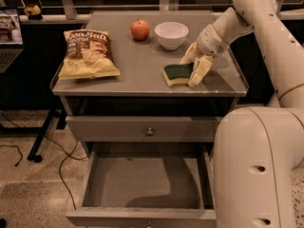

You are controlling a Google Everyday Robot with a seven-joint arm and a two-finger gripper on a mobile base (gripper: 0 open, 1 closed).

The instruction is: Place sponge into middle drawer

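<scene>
The sponge [175, 74], pale yellow with a dark green top, lies flat on the cabinet top [142, 65] at its right front. My gripper [189, 71] reaches down from the right. Its two cream fingers [200, 69] are closed, one behind and one in front of the sponge's right end. The sponge still rests on the surface. The middle drawer [142, 184] is pulled out below, with a bare grey floor and low side walls. My own arm hides its right edge.
A white bowl [171, 34] and a red apple [140, 29] stand at the back of the top, and a chip bag [88, 53] lies at the left. A shut drawer front with a knob [149, 131] is one tier above the open drawer. My large arm body [259, 165] fills the right foreground.
</scene>
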